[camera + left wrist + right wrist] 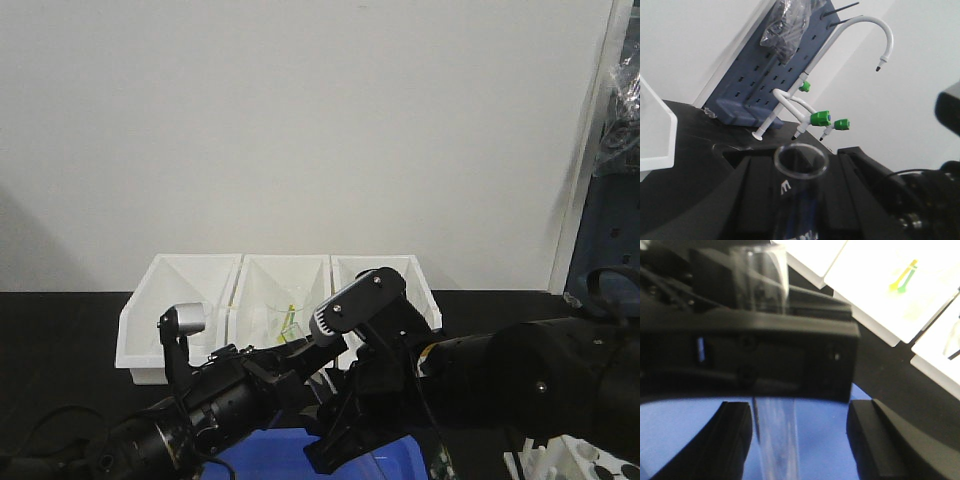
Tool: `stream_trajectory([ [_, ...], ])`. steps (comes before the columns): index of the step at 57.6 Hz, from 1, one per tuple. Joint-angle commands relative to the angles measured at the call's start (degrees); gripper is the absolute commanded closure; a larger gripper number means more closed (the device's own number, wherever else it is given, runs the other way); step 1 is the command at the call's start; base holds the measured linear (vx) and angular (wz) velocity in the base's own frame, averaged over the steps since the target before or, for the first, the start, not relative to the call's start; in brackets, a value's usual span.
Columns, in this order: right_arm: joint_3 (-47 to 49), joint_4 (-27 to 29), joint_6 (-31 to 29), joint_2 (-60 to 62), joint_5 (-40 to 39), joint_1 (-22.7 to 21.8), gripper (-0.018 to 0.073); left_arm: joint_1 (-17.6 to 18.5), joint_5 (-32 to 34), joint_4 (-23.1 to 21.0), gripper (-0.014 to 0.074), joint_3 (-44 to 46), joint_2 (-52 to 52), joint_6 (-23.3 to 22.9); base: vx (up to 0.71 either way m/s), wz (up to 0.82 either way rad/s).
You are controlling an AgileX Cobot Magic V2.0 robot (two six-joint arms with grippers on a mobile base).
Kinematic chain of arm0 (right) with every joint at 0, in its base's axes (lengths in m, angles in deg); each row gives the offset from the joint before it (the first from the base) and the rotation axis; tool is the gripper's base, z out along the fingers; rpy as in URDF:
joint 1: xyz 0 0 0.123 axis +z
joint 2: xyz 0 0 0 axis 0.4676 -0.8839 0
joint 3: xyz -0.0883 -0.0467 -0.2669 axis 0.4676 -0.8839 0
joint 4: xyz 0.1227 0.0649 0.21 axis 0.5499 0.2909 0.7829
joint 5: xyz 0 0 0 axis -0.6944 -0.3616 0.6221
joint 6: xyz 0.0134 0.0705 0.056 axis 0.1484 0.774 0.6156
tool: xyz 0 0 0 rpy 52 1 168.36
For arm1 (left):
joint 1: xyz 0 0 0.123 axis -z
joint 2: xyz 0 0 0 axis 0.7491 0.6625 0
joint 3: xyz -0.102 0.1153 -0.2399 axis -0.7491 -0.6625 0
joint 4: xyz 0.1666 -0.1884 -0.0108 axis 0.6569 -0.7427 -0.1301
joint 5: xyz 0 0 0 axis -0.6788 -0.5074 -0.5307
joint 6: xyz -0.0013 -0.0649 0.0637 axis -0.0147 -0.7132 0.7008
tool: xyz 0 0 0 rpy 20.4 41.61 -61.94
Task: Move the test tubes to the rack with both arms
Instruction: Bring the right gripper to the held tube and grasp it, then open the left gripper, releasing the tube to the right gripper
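My left gripper is shut on a clear test tube; the tube's open mouth faces the left wrist camera. In the right wrist view the same tube hangs below the left gripper's black body, over a blue surface. My right gripper is open around the tube's lower part. Its left finger is close beside the tube and its right finger is well apart. In the front view both arms meet low in the middle. A corner of the white rack shows at the bottom right.
Three white bins stand in a row at the back; the middle one holds a yellow and a green item. A blue tray lies under the grippers. A blue pegboard and a white tap with green knobs stand at the side.
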State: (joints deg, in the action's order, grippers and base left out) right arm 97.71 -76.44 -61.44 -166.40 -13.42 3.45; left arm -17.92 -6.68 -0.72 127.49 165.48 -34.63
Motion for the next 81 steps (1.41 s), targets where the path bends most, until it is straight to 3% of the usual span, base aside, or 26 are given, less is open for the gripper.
stream_trajectory([
  [1,2.1,0.4,-0.5,1.8,-3.9,0.1,0.0082,0.3,5.1,-0.1,0.0584,1.9,-2.5,-0.7,0.0,0.0],
  [24,2.1,0.4,0.0,1.8,-4.5,0.1,0.0109,0.3,5.3,0.7,0.0584,1.9,-2.5,-0.8,0.0,0.0],
  [37,2.1,0.7,0.0,1.8,-4.4,0.1,0.0234,0.3,5.5,5.8,0.0584,1.9,-2.5,-0.8,0.0,0.0],
  [60,2.1,3.7,0.0,1.8,-3.7,0.1,0.0463,0.3,5.3,5.7,0.0573,1.9,-2.5,-0.8,0.0,0.0],
  [69,2.1,5.6,-0.2,1.8,-3.7,0.1,0.0575,0.3,5.6,5.7,0.051,1.9,-2.5,-0.7,0.0,0.0],
  [81,2.1,6.4,0.0,1.8,-4.1,0.1,0.0571,0.3,5.4,5.2,0.0289,1.9,-2.5,-0.6,0.0,0.0],
])
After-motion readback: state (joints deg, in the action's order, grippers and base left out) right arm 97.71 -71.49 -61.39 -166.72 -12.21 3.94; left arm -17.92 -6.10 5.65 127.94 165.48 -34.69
